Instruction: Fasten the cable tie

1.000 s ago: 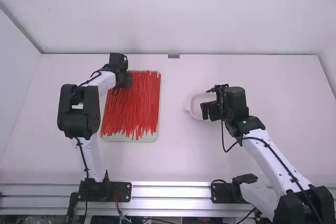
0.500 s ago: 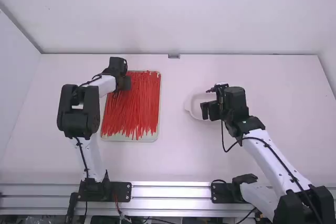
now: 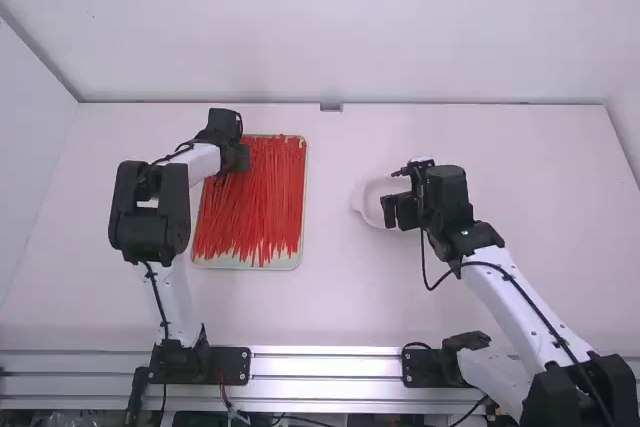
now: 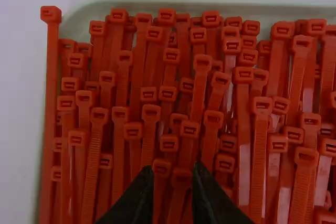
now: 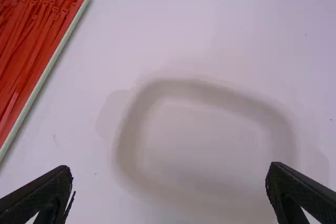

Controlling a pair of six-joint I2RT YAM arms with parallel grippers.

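Cable ties lie heaped in the tray toward the left edge of the worktop. Left end effector, slightly parted, straddles two; it should isolate one before clenching. Right end effector hangs released above the white dish.

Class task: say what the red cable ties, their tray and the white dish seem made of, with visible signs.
Cable ties: likely plastic, matte red; moulded heads, ridged straps. Tray: probably plastic; pale, smooth rounded rim. Dish: smooth white, plastic or ceramic.
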